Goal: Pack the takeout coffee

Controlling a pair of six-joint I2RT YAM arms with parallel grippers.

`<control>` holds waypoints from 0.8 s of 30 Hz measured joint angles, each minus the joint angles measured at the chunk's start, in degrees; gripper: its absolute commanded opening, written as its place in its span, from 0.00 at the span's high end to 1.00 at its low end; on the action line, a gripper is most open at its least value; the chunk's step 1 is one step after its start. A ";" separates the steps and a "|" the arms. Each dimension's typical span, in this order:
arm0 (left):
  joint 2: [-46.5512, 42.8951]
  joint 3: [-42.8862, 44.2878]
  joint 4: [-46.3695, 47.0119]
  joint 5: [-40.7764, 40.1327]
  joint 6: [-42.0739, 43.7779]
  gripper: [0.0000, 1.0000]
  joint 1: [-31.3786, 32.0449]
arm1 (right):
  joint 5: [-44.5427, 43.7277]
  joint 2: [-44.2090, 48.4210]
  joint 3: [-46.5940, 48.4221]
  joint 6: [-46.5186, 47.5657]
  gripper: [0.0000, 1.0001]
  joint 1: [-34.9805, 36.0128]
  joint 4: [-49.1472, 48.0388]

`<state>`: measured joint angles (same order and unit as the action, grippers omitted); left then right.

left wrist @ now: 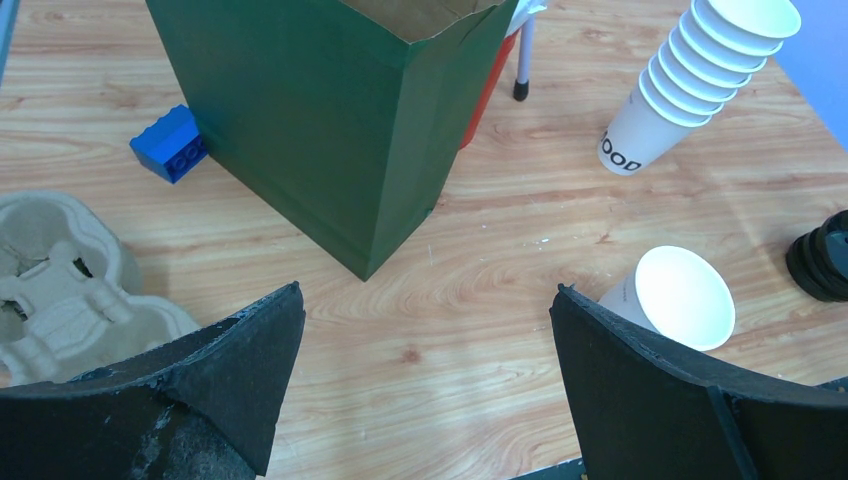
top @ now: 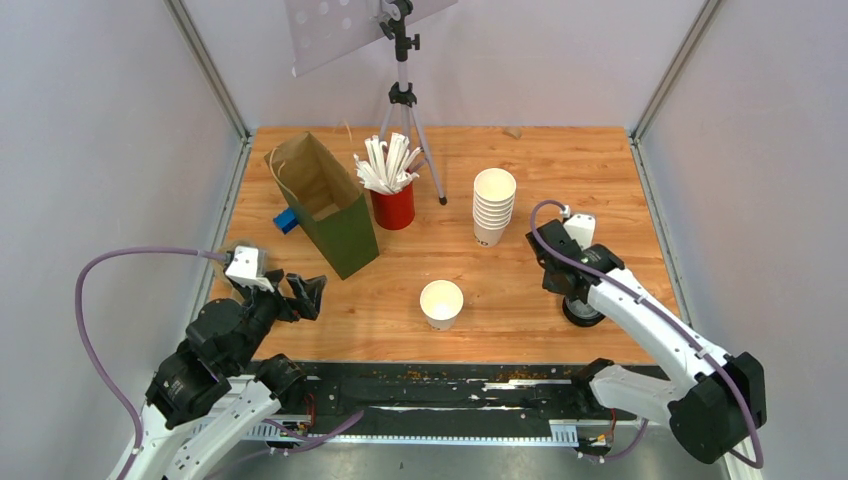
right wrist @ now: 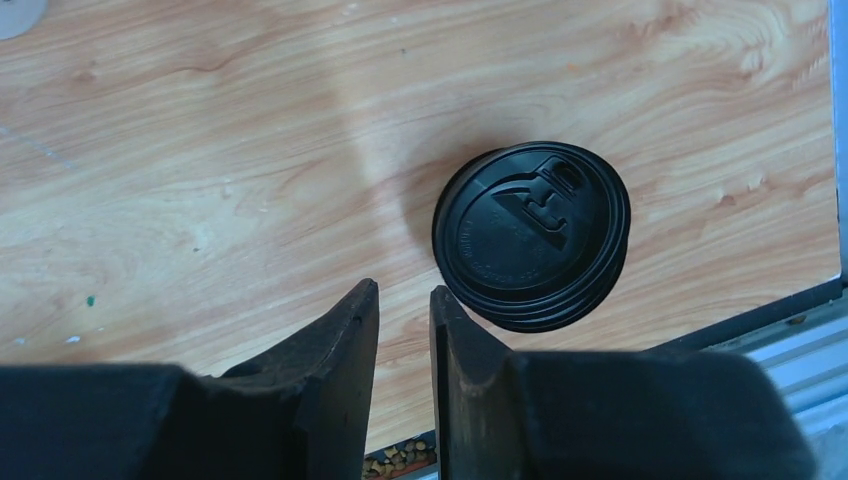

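At far left the left gripper (top: 305,292) hangs over the table's (top: 560,170) near left corner with its fingers spread wide and nothing between them. Only its wrist view clearly shows the moulded cardboard cup carrier (left wrist: 60,290) under it. Behind that, a blue block (top: 286,221) lies against the green paper bag (top: 335,215), which stands open-topped close to the left wall. The red cup of straws (top: 393,207) is just beside the bag's right side, in front of a tripod (top: 402,100). The bare wood in the middle leaves open room around the white paper cup (top: 441,304), which stands alone, mouth up, near the front edge. The stack of white cups (top: 493,205) stands well behind it. Further right, the black lid (right wrist: 532,235) rests close to the front edge. The right wrist view shows several rims under it, like a small stack, and the table rim just past it. From above, the arm hides most of this. The right gripper (right wrist: 403,292) is just beside the lid with only a narrow slit between its fingers, holding nothing.
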<state>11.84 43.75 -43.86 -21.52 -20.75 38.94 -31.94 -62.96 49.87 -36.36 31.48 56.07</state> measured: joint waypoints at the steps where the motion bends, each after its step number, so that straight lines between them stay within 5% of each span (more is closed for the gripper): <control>1: -0.04 0.00 0.00 0.00 0.00 0.00 0.00 | 0.31 0.00 -0.26 0.00 0.74 -0.92 0.00; 24: -0.83 -0.35 0.00 -0.02 0.00 0.00 0.00 | 4.61 -5.51 -5.99 4.09 0.79 -10.12 -7.74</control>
<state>11.00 43.40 -43.86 -21.54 -20.75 38.94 -27.33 -68.47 43.88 -32.27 21.37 48.34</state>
